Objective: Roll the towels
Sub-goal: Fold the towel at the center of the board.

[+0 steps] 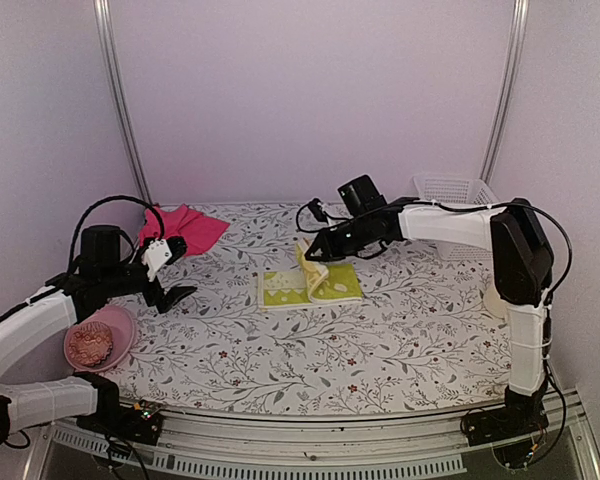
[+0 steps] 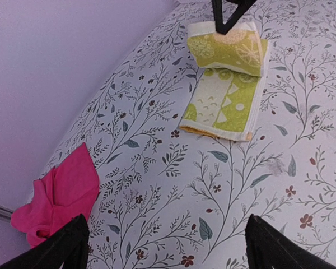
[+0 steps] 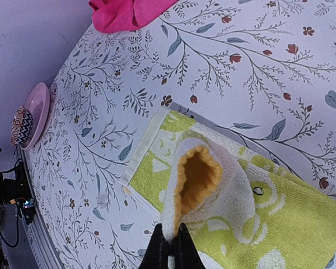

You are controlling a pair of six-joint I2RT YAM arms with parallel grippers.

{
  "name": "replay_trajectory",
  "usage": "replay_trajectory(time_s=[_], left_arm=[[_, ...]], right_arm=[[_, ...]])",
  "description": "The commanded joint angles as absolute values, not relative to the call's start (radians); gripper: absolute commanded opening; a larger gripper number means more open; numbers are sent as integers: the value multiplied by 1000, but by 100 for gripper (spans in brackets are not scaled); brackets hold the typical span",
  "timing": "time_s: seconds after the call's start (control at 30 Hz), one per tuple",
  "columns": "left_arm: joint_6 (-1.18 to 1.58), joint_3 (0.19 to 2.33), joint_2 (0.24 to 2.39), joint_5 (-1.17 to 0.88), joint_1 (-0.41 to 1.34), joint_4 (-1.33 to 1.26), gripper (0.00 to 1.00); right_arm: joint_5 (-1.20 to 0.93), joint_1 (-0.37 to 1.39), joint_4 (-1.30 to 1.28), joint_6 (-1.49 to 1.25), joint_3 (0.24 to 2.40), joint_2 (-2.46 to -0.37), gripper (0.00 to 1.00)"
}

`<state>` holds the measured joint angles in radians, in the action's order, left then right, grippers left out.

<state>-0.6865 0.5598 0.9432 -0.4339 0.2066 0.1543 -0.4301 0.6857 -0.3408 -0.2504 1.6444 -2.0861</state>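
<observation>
Top external view, lower left: your left gripper [image 1: 165,275] hangs over the table [image 1: 380,340] beside the pink bowl [image 1: 125,320], fingers spread wide and holding nothing. At mid-frame your right gripper [image 3: 169,246] is pinched tight on one edge of the yellow-green towel [image 3: 302,224], which lies folded on the table with that edge lifted and curled back over itself. You appear to be folding the towel over. The next move calls for carrying that edge across the cloth and laying it down flat. Farthest off, upper left, the pink towel [image 2: 64,193] lies crumpled, not yet rolled.
</observation>
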Motion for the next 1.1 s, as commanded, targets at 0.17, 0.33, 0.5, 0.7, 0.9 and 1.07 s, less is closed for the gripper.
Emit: replay_trajectory(time_s=[0.17, 0.33, 0.5, 0.7, 0.9, 1.07], left_arm=[[-680, 550, 949, -444, 195, 137, 97], [-680, 548, 949, -445, 194, 136, 97], [-680, 549, 952, -446, 194, 135, 97], [-681, 548, 956, -449, 193, 135, 97], [-681, 548, 959, -451, 194, 133, 97], [-671, 558, 975, -476, 195, 133, 97]], right_arm=[[-420, 695, -332, -266, 1700, -2149, 3], [-423, 700, -323, -275, 1721, -2180, 3], [-423, 705, -314, -288, 1736, -2202, 3], [-426, 709, -302, -296, 1744, -2211, 3], [-476, 728, -283, -296, 1768, -2249, 25], [-550, 744, -262, -301, 1808, -2282, 41]])
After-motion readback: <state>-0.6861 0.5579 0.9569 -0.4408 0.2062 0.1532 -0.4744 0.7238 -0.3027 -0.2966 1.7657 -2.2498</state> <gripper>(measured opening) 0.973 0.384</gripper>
